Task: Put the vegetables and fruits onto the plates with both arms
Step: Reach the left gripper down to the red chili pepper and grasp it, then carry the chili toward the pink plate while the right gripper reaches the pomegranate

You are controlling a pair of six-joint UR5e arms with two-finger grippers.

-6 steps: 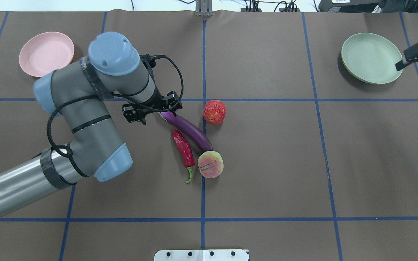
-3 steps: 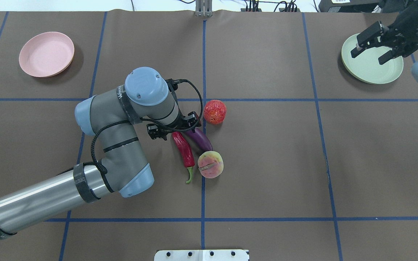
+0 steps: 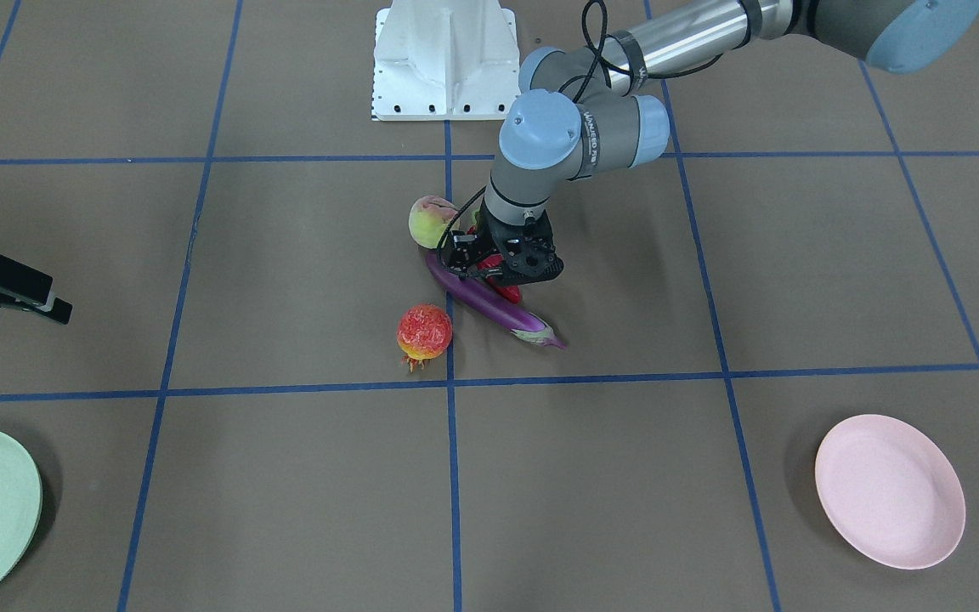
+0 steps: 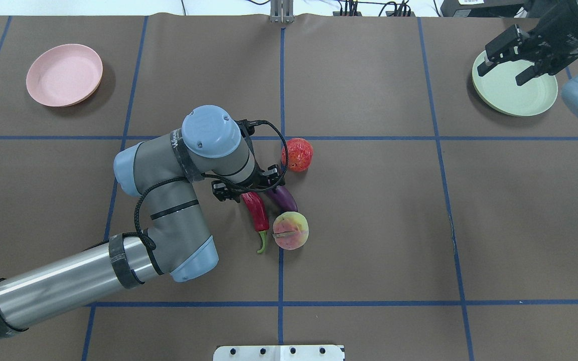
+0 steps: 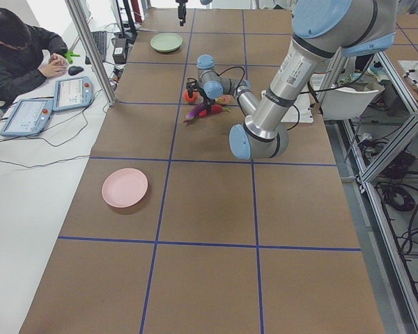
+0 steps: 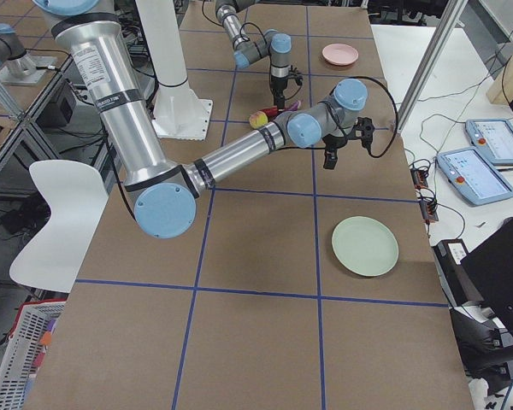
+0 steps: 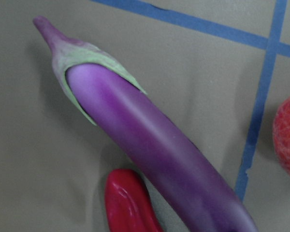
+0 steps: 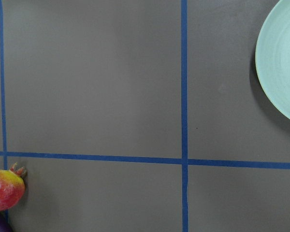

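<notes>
Bright, even overhead lighting; soft shadows beside pink plate (image 4: 63, 75) and mint plate (image 4: 512, 96). Fixed views sharp. Left wrist view: eggplant (image 7: 150, 145) close, soft-focus, faint sheen.

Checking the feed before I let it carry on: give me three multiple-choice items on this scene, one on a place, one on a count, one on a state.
1. Where is the left gripper?
A) above a plate
B) low over the eggplant and chili pepper
C) out of every view

2. How many pieces of produce lie on plates?
A) none
B) one
C) two

3. How is the right gripper?
A) shut on a fruit
B) open and empty
C) shut on a plate's rim

Answers:
1 B: the overhead and front views show it right over those two vegetables.
2 A: the pink plate and the green plate are both bare.
3 B: it hangs to the side of the green plate, fingers spread with nothing between them.
</notes>
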